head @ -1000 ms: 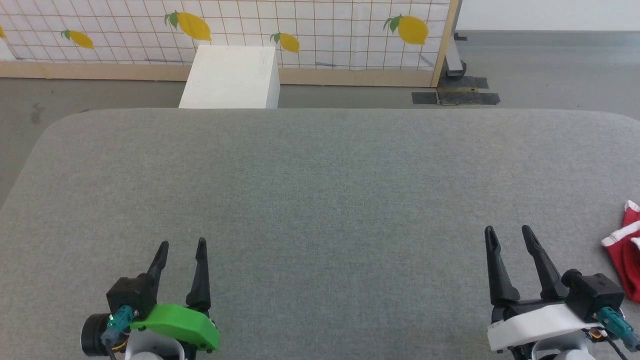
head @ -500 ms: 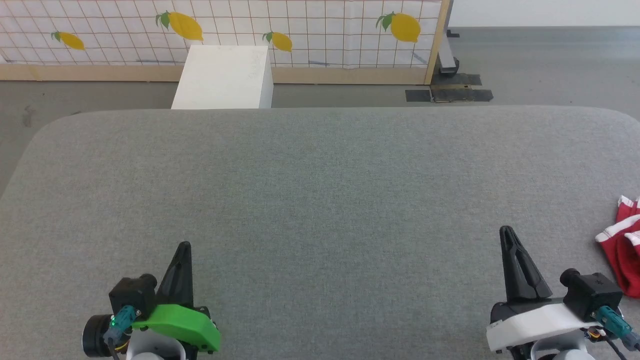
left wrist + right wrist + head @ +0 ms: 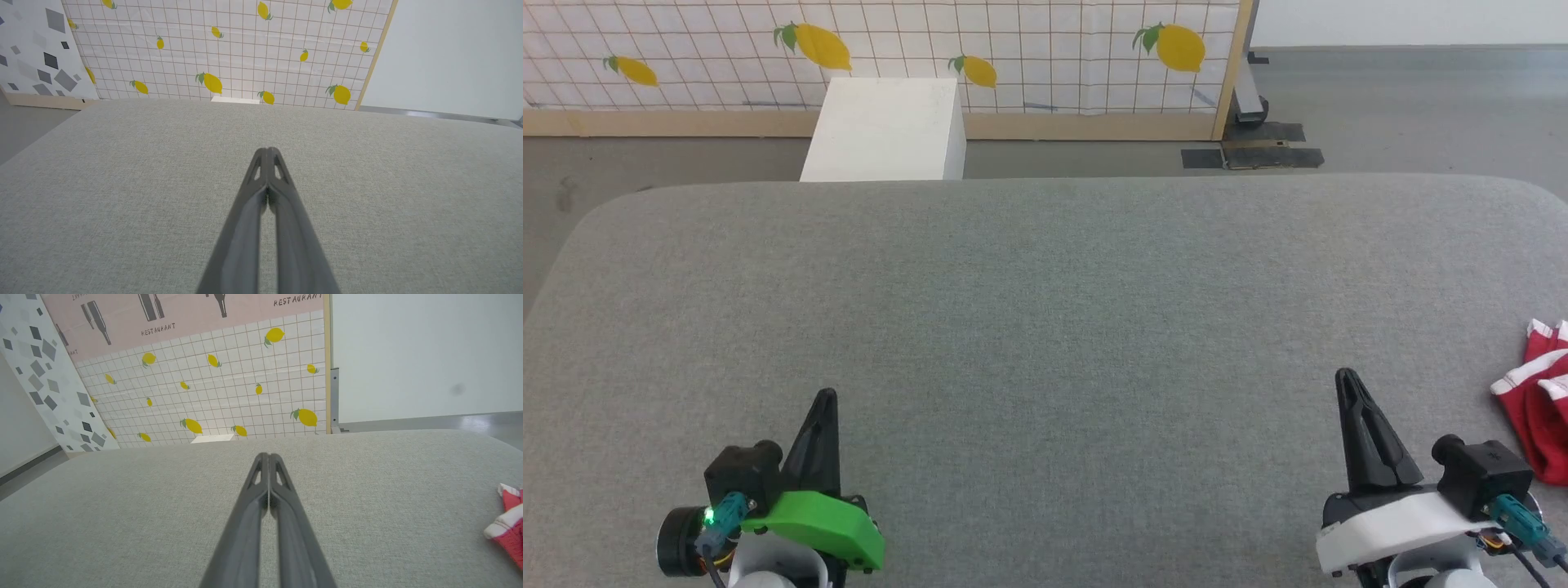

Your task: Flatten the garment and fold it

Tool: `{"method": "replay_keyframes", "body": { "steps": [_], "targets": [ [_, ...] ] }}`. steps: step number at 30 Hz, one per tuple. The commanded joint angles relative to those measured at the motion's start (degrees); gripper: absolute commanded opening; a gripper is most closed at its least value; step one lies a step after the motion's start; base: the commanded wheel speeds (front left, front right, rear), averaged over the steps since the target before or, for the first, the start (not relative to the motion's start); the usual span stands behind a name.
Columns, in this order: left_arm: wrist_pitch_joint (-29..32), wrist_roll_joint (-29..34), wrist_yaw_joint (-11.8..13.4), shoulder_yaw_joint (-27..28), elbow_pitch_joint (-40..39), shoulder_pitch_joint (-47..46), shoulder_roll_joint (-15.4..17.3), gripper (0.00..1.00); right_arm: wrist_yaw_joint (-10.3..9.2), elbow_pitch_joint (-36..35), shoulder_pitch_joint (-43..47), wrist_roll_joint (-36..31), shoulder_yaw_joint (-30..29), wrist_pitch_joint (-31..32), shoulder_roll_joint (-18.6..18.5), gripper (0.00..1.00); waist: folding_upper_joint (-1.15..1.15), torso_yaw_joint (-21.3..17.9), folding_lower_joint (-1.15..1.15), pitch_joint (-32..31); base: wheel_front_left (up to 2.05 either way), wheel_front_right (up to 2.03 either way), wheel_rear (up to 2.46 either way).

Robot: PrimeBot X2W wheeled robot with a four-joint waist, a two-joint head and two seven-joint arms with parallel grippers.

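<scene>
Both my left gripper (image 3: 823, 402) and right gripper (image 3: 1347, 382) have fingers pinched together on nothing, over the grey table (image 3: 1045, 310). The garment (image 3: 1539, 412) lies crumpled on it, near the right gripper's outer side, not touching.

Bright, even light, barely a shadow on the grey table (image 3: 1045, 286). Wide-angle bowing toward 9 and 3 o'clock in both wrist views. Soft focus at 6 o'clock along the left gripper (image 3: 267, 151) and right gripper (image 3: 269, 456). Faint sheen on the floor (image 3: 470, 420) at 2 o'clock.
</scene>
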Motion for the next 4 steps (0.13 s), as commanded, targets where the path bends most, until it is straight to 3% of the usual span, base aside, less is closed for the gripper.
{"method": "replay_keyframes", "body": {
  "steps": [1,4],
  "targets": [
    [0.3,0.7,0.3,0.2,-0.5,0.4,-0.5,0.0,-0.01,-0.4,-0.2,-0.6,0.0,0.4,0.0,0.0,0.0,0.0,0.0,0.0,0.0,0.0,0.0],
    [0.6,1.0,0.4,0.3,-0.8,0.4,-0.6,0.0,-0.02,-0.6,-0.2,-0.9,0.0,0.7,0.0,0.0,0.0,-0.1,0.0,-0.1,0.0,0.0,0.0]
  ]
}}
